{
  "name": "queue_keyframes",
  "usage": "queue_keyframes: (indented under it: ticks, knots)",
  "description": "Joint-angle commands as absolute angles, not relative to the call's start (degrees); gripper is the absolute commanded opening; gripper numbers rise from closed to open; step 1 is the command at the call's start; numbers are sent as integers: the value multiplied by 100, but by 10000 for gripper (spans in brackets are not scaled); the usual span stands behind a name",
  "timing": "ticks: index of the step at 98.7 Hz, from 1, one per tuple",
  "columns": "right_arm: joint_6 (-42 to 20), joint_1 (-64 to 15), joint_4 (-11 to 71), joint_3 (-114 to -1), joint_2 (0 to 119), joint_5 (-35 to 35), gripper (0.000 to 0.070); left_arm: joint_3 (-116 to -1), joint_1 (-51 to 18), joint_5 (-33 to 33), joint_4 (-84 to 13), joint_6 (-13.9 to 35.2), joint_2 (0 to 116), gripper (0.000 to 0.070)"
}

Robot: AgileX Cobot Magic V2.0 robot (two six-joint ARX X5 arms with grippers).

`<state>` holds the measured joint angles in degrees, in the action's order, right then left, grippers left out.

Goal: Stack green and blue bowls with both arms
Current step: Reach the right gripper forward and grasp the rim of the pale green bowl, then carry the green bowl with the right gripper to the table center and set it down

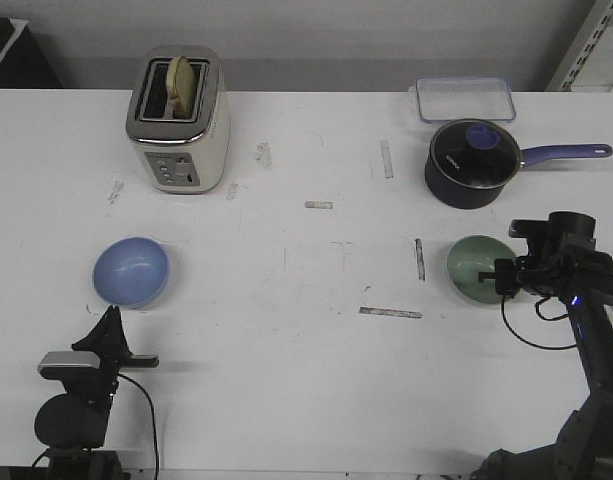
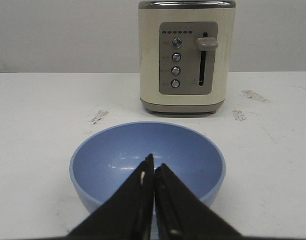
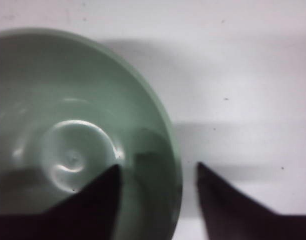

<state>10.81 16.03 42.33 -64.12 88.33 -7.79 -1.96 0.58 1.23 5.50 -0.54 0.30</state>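
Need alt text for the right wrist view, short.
The right gripper is open, its two dark fingers straddling the rim of a smooth, round, pale mint green bowl, one finger inside the bowl and one outside over the white table. The bowl is empty and fills most of the view, with a shadow falling beside it.

Blue bowl (image 1: 131, 271) upright at left; green bowl (image 1: 476, 269) at right.

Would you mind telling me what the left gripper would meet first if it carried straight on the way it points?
Most likely the cream toaster: the shut left gripper aims at it, over the light periwinkle blue round bowl.
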Motion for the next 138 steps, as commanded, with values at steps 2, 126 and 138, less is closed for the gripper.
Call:
queue_keyframes:
  ticks: [2, 126, 138]
  knots:
    - [1186, 1614, 4145, -6499, 8897, -797, 0, -73, 58, 119, 607, -43, 19, 1]
    - [276, -2969, 3892, -8106, 9920, -1605, 0, -73, 58, 119, 604, -43, 19, 1]
    - [276, -2974, 3905, -8106, 10256, -1605, 0, -73, 58, 119, 604, -43, 19, 1]
